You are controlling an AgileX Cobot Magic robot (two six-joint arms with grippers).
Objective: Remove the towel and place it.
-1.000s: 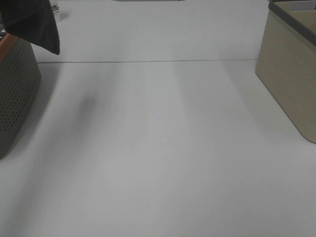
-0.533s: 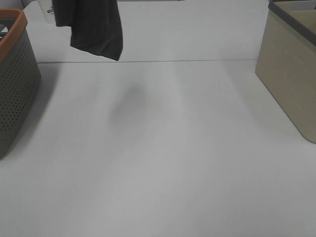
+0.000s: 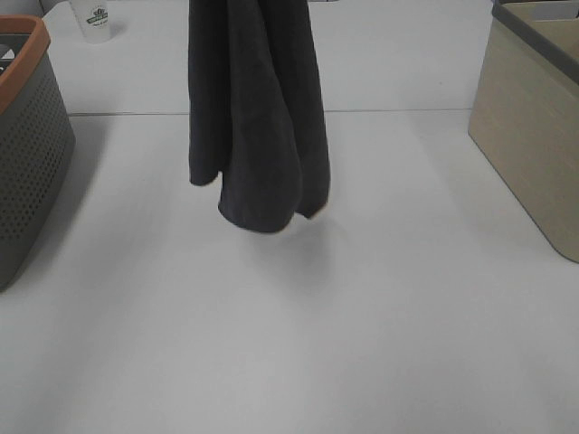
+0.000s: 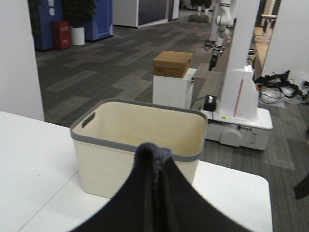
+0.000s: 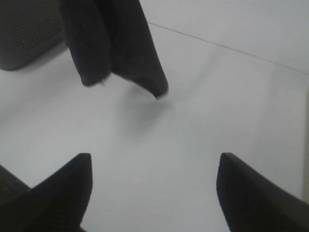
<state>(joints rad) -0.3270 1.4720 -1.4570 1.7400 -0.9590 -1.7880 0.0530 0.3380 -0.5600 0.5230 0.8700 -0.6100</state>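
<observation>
The dark charcoal towel (image 3: 258, 117) hangs bunched from above the frame's top edge, over the middle-left of the white table (image 3: 380, 325). Its lower end hovers just above the surface. In the left wrist view a bit of the towel (image 4: 154, 193) shows at the tips of my left gripper's closed fingers; it hangs as if pinched at its top fold. My right gripper (image 5: 154, 193) is open and empty, low over the table. The towel's lower corners (image 5: 106, 38) hang ahead of it, apart from its fingertips (image 5: 67, 186).
A perforated grey basket (image 3: 27, 154) with an orange rim stands at the left edge. A beige bin (image 3: 534, 145) with a grey rim stands at the right, also in the left wrist view (image 4: 135, 140). A white cup (image 3: 95, 20) is at the back left.
The towel has swung from above the grey basket rightward to the table's middle-left and now hangs much lower, close to the surface.
</observation>
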